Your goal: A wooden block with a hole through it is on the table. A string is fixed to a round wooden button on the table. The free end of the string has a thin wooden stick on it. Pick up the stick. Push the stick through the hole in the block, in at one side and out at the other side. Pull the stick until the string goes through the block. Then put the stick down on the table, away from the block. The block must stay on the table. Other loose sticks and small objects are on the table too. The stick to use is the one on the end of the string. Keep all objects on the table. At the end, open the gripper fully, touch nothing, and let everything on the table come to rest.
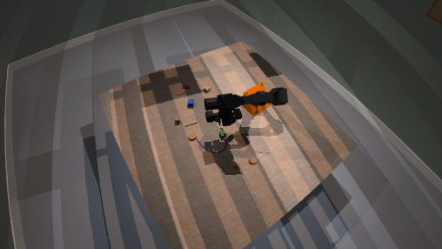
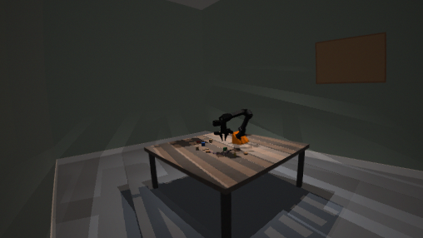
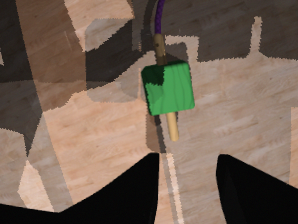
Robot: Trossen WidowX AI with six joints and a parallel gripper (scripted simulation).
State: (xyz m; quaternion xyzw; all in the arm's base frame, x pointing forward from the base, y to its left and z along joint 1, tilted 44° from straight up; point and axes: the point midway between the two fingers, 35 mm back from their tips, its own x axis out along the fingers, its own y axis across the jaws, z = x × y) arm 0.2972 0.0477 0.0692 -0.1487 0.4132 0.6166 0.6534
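Observation:
The green block rests on the table. The light wooden stick runs through the block. Its bare tip sticks out on the gripper side, and its darker rear end shows on the far side, where the purple string joins it. The string curves to the round wooden button. My gripper is partly open and empty. It is above the table, with its fingertips just beyond the stick's tip in the wrist view. No contact shows.
A light tan loose stick lies near the button. Another loose stick, a round disc and a yellow object lie on the other side. A blue cube, a red object and small tan pieces lie farther off.

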